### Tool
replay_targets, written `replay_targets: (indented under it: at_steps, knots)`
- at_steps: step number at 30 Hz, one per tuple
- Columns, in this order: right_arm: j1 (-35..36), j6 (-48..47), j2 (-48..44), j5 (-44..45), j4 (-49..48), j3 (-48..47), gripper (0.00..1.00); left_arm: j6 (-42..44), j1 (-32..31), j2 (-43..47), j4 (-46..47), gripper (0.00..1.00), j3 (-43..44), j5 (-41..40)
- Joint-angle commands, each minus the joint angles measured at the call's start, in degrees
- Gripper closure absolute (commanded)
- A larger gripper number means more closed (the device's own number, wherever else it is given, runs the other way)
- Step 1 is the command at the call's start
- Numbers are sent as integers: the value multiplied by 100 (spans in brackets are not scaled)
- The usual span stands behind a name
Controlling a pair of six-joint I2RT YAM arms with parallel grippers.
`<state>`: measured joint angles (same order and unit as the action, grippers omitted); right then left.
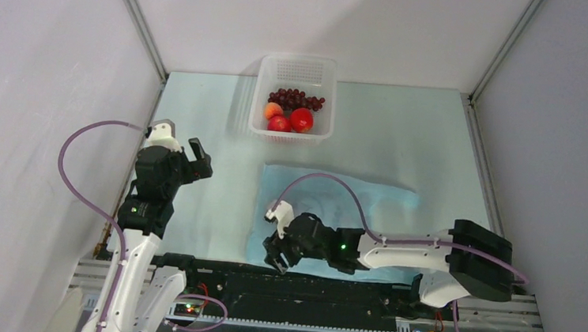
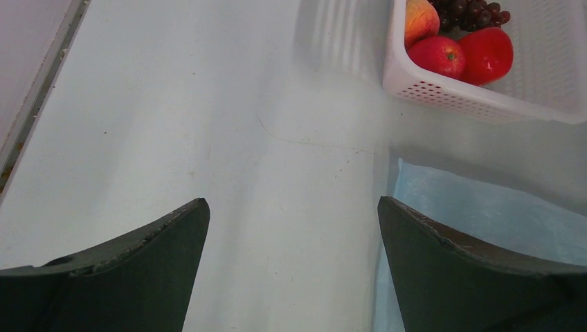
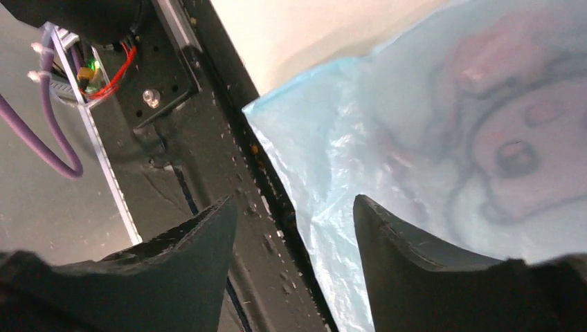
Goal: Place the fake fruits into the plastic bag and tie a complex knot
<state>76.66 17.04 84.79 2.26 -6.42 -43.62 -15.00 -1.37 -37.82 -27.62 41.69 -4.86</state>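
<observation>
The fake fruits lie in a white perforated basket (image 1: pixel 296 69) at the back: dark-red grapes (image 1: pixel 297 100), an orange-peach fruit (image 1: pixel 272 110) and two red fruits (image 1: pixel 280 123) (image 1: pixel 302 119). The light-blue plastic bag (image 1: pixel 352 198) lies flat on the table's near half, and no knot is in view. My right gripper (image 1: pixel 274 253) is open at the bag's near-left corner (image 3: pixel 325 159), one finger (image 3: pixel 415 263) over the plastic, the other over the black rail. My left gripper (image 1: pixel 181 145) hangs wide open over bare table, left of the bag (image 2: pixel 484 214) and short of the basket (image 2: pixel 477 100).
The black base rail (image 1: pixel 305 282) runs along the near edge under the right gripper. Grey walls close in the table at left, right and back. A purple cable (image 1: pixel 329 181) loops over the bag.
</observation>
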Motion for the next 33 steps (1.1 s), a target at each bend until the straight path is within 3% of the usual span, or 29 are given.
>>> replay_targets:
  at_steps: [1,10,18,23,27,32,33]
  knots:
    - [-263,260,-601,64,530,-433,26,-21,-4,38,80,1,234,92]
    - [-2064,1153,-2031,-146,2038,-142,21,-42,-12,95,254,1,133,415]
    - [-4642,1783,-3363,-1822,1735,1627,22,-162,-392,-57,295,1,172,689]
    - [-6255,1895,-3829,-2918,1436,2373,22,-1182,-1058,-359,346,1,38,974]
    - [-7111,1905,-3904,-3606,1120,2903,20,-2142,-1435,-510,1228,1,-987,1020]
    - [-7916,1959,-3811,-4136,712,3392,23,-2490,-1708,-1066,2107,1,-1629,658]
    - [-7958,1952,-3781,-4159,604,3445,23,-2464,-1722,-1156,2149,8,-1688,593]
